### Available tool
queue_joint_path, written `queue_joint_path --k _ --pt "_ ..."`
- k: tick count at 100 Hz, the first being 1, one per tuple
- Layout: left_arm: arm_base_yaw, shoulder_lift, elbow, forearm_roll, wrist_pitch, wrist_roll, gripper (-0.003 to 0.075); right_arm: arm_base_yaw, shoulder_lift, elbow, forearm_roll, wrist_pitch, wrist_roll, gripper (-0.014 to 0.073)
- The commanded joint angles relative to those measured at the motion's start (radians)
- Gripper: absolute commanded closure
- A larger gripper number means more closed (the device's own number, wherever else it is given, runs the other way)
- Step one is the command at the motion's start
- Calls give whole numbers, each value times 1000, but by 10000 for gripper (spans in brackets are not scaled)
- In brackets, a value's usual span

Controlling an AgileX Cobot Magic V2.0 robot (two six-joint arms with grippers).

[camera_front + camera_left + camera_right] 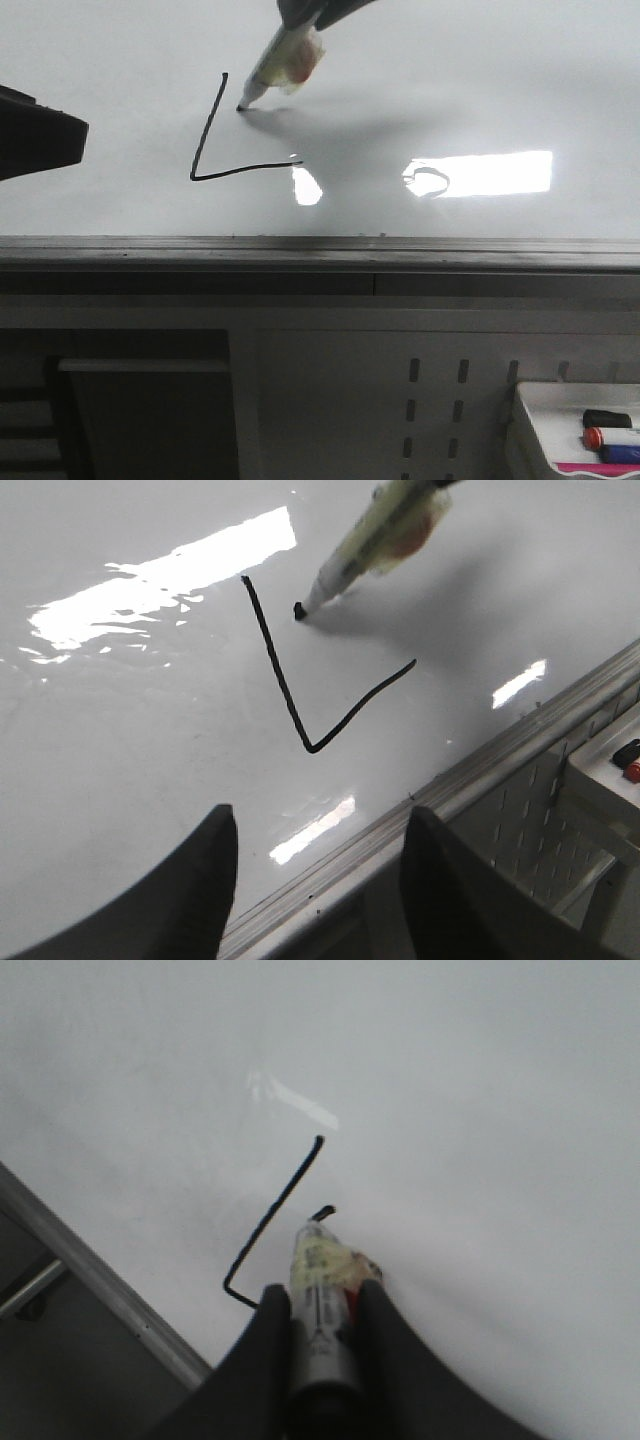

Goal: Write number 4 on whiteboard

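Observation:
The whiteboard [480, 90] [120, 740] [480, 1110] shows in all three views. On it stand two thin black strokes of the number 4 [205, 140] [280, 680] [272, 1212]: a slanted stroke joined at its foot to a horizontal bar. My right gripper [322, 1295] is shut on a marker pen [282, 62] [372, 542] [320, 1305]. The pen's black tip [241, 107] touches the board just right of the slanted stroke's top. My left gripper [320, 825] is open and empty, hovering over the board's near edge, and in the front view it shows as a dark shape [35, 135] at the left.
A grey metal ledge [320, 255] [520, 750] runs along the board's near edge. Below it is a grey perforated panel [440, 400], and a white tray [530, 400] with markers sits at the lower right. Bright glare patches [480, 172] lie on the board.

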Motion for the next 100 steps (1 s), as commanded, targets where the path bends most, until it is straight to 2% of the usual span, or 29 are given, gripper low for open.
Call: queue_joint_path --k 1,12,29,44,51,76,100 --pt "-6 -9 -25 -14 -74 -9 374 10 -22 0 0 57 -9 658" --pt "-6 -9 -25 -13 -80 -9 374 46 -24 43 5 116 -9 658" --pt "-6 -9 -25 54 -80 -9 374 73 -28 61 5 69 -9 658" --pt "-12 -3 -25 242 -81 -9 374 104 -76 59 5 67 -20 658" --pt "-21 16 -25 281 -91 -9 374 135 -94 58 5 92 -20 658" --pt "-39 143 -29 284 -229 -9 374 246 -101 6 5 134 -20 658" --pt "-39 205 -35 284 -257 -9 375 265 -101 1 6 152 -20 658"
